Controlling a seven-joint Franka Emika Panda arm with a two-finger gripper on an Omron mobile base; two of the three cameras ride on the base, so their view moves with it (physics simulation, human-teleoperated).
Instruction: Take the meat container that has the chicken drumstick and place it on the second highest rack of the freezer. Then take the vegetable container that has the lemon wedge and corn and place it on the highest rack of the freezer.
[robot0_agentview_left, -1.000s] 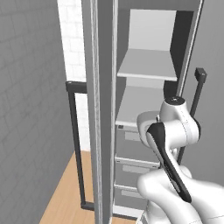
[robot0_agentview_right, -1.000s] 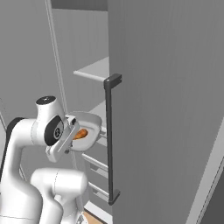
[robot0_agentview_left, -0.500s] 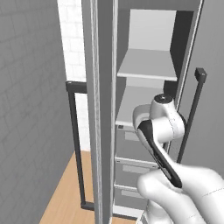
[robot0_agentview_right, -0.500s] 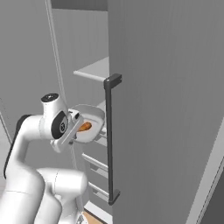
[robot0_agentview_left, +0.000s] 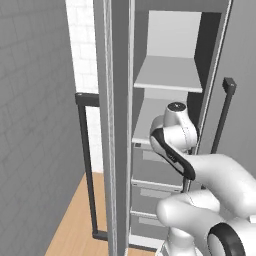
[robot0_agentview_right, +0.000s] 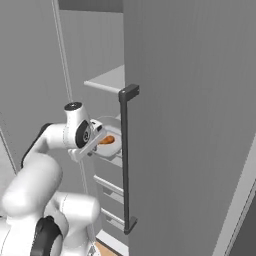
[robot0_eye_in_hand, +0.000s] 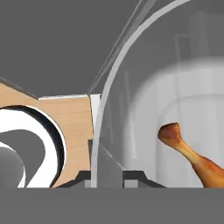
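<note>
step 1 of 2 underway | my jaws (robot0_eye_in_hand: 107, 177) clamped on rim of meat container (robot0_agentview_right: 111, 144), drumstick (robot0_eye_in_hand: 192, 154) inside | container at freezer (robot0_agentview_left: 165, 75) opening, mid-frame, not yet shelved | vegetable tub untouched

Grey tiled wall (robot0_agentview_left: 35, 125) at left, light wood floor (robot0_agentview_left: 75, 225) below, white tile strip (robot0_agentview_left: 80, 45) behind

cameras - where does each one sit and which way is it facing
Left base view: behind the arm's left, facing the open freezer shelves; white arm lower right.
Right base view: behind its right, facing the freezer door; arm lower left, meat container held.
Hand view: along the gripper, at the chicken drumstick.
Right base and hand views share the container.
</note>
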